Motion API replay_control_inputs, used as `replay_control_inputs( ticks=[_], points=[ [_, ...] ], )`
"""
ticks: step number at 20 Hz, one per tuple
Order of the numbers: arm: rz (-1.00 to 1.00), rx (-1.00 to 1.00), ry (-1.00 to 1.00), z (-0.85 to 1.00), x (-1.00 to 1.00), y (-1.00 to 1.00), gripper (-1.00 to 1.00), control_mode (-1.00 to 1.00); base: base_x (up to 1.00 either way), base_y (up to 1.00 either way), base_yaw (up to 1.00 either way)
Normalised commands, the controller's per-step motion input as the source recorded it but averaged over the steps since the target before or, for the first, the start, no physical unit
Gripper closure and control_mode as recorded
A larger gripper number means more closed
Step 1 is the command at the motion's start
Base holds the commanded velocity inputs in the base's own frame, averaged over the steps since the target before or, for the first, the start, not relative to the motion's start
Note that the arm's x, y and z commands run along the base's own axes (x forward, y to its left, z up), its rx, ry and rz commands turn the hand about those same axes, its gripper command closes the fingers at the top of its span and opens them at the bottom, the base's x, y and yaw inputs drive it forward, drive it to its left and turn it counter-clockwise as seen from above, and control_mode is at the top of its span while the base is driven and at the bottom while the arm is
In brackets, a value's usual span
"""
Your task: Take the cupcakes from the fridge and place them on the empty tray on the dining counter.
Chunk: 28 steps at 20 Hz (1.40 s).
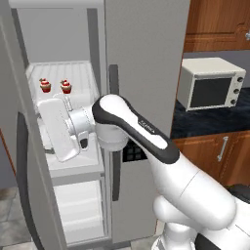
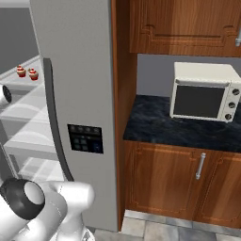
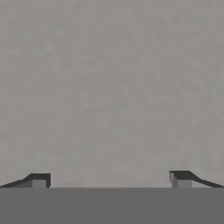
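The fridge (image 1: 146, 58) stands with its left door swung open and its right door (image 2: 80, 70) closed. Two cupcakes (image 1: 45, 85) (image 1: 66, 86) with red-and-white tops sit side by side on an upper white shelf (image 1: 80, 73); they also show far left in the right base view (image 2: 20, 71) (image 2: 33, 74). My white hand (image 1: 57, 128) is in front of the fridge's shelves, just below and in front of the cupcakes, facing left. My gripper (image 3: 110, 179) is open, nothing between its fingertips, with a plain grey surface ahead. The tray and the dining counter are out of view.
The open fridge door (image 1: 22, 176) stands close on the left. A dark vertical handle (image 1: 114, 132) runs down the closed door. Right of the fridge, a white oven (image 1: 211, 83) sits on a black wall counter (image 2: 155, 124) over wooden cabinets (image 2: 160, 179).
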Motion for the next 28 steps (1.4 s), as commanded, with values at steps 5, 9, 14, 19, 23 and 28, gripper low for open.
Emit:
replay_control_inputs(
  ticks=[5, 9, 14, 19, 23, 28],
  points=[
    [0.05, -0.02, 0.0, 0.0, -0.4, 1.0, -1.0, -1.0, 0.0, 0.0, 0.0],
    [0.0, -0.02, 0.0, 0.0, -0.03, 0.98, -1.0, -1.0, 0.0, 0.0, 0.0],
    [0.0, -0.01, -0.03, 0.36, -0.36, -0.04, -1.0, -1.0, 0.0, 0.0, 0.0],
    [-0.03, -0.08, -0.12, 0.43, -0.5, -1.0, -1.0, -1.0, 0.0, 0.0, 0.0],
    [-0.06, -0.13, -0.13, 0.34, -0.12, -1.0, -1.0, -1.0, 0.0, 0.0, 0.0],
    [-0.08, -0.18, -0.12, 0.26, 0.01, -1.0, -1.0, -1.0, 0.0, 0.0, 0.0]
  ],
)
